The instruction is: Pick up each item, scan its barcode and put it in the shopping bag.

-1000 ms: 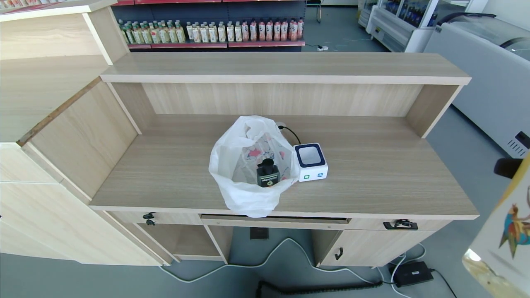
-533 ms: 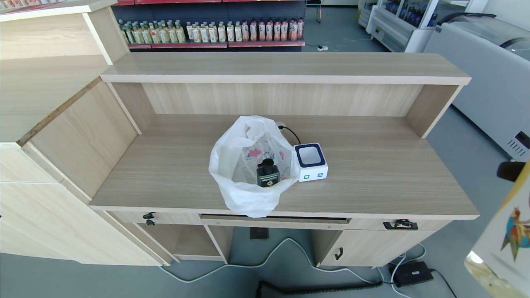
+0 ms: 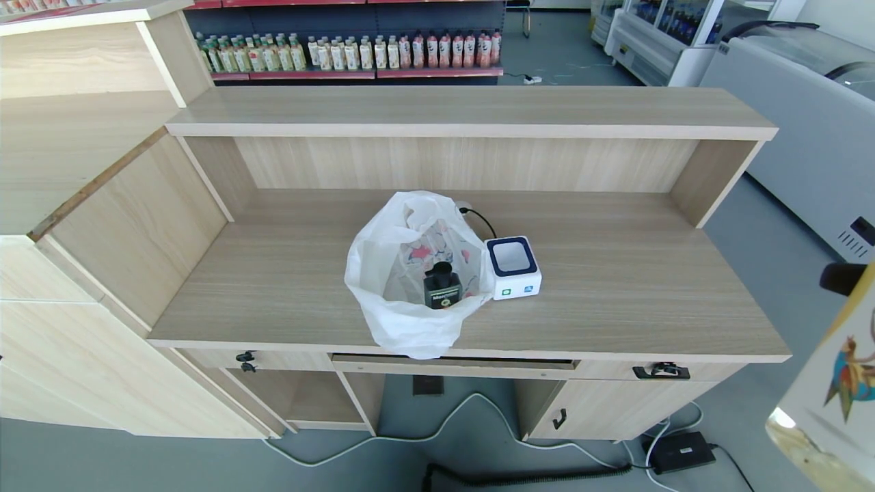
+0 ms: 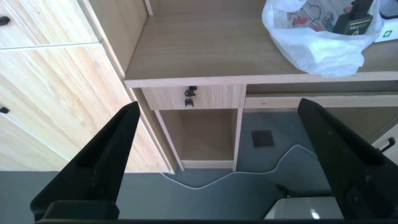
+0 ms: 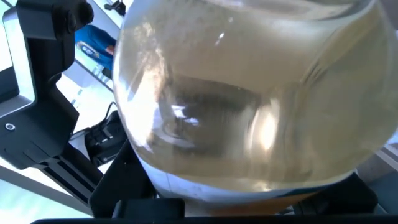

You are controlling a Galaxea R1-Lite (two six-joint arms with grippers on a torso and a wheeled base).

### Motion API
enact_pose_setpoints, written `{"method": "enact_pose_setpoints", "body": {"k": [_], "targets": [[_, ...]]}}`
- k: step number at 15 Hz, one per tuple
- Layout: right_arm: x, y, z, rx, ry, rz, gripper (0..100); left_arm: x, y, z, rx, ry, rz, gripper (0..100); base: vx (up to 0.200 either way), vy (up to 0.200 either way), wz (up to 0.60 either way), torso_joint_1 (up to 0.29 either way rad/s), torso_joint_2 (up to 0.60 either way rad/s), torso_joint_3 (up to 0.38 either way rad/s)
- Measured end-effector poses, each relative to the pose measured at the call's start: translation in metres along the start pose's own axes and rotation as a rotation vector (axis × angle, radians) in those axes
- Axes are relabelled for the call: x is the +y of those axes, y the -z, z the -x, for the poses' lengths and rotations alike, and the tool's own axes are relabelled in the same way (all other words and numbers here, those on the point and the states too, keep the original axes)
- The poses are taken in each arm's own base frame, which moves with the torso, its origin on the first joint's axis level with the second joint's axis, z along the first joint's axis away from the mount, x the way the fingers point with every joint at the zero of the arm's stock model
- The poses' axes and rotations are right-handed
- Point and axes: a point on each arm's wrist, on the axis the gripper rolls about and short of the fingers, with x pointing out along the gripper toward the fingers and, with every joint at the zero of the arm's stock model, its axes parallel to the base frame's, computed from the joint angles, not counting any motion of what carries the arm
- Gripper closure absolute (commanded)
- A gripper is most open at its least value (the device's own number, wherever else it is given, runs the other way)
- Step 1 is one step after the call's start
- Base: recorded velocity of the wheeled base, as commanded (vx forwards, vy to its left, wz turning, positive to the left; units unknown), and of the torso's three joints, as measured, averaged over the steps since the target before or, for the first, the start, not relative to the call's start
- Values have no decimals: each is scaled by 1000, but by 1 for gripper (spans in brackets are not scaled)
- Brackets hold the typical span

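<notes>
While the right gripper (image 3: 844,279) clamps the clear plastic bottle of pale liquid (image 3: 830,383) at lower right, its barcode should squarely face the white square scanner (image 3: 513,266) mid-frame; the left gripper (image 4: 217,168) gapes, empty.

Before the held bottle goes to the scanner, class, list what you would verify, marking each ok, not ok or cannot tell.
1. Held bottle lifted off the counter: ok.
2. Scanner top uncovered: ok.
3. Shopping bag mouth open: ok.
4. Room in the bag beside the dark bottle: ok.
5. Barcode side of held bottle located: cannot tell.
6. Left gripper open, clear of counter: ok.
</notes>
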Motion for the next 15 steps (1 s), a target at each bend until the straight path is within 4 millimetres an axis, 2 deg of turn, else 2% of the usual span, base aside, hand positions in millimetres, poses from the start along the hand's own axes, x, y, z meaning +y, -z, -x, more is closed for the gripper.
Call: {"method": "enact_pose_setpoints", "body": {"k": [4, 8, 12, 15], "targets": [[-8, -1, 5, -13, 79, 74, 100, 0, 0, 0, 0, 0, 0, 0, 0, 0, 0, 0, 0, 0], [-44, 8, 28, 40, 378, 417, 100, 0, 0, 0, 0, 0, 0, 0, 0, 0, 0, 0, 0, 0], [-84, 16, 83, 260, 775, 800, 100, 0, 0, 0, 0, 0, 0, 0, 0, 0, 0, 0, 0, 0], [-95, 20, 120, 388, 972, 873, 100, 0, 0, 0, 0, -1, 0, 0, 0, 0, 0, 0, 0, 0]]}}
